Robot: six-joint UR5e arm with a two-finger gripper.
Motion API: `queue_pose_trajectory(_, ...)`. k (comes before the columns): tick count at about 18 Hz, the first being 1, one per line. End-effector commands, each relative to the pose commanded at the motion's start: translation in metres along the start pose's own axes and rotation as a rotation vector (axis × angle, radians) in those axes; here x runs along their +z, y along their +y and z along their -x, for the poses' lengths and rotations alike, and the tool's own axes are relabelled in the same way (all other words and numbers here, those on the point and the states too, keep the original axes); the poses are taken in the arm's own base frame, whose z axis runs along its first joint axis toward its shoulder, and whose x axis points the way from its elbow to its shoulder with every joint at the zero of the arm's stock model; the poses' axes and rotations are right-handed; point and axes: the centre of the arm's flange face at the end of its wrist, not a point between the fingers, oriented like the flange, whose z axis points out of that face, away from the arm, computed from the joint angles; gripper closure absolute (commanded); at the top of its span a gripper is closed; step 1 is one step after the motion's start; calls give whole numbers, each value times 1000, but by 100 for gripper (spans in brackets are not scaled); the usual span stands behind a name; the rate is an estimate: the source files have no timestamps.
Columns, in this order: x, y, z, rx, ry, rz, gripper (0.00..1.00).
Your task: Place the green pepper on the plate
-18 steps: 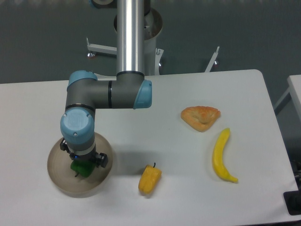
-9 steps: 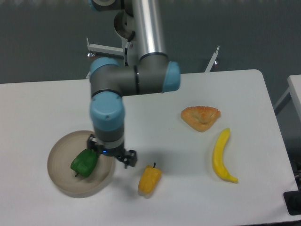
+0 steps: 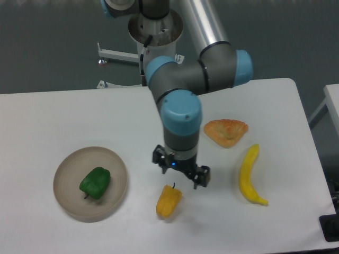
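Note:
The green pepper [image 3: 95,182] lies on the beige-tan plate [image 3: 67,172] at the table's front left, stem toward the front. The gripper [image 3: 180,171] hangs well to the right of the plate, just above and behind the yellow pepper [image 3: 168,201]. It holds nothing. Its fingers show below the wrist, and the jaws stand wide open.
A yellow pepper with a dark stem lies at the front centre. A croissant-like pastry [image 3: 226,132] lies to the right of the arm. A banana [image 3: 249,175] lies at the front right. The arm's base [image 3: 156,26] stands behind the table.
The gripper left the green pepper on the plate and swung right across the table, from over the plate to above the yellow pepper.

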Motion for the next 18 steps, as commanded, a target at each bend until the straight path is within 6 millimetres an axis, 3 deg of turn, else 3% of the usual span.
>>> queue_pose_trajectory(18,5,-2,9,10,-73,8,0)
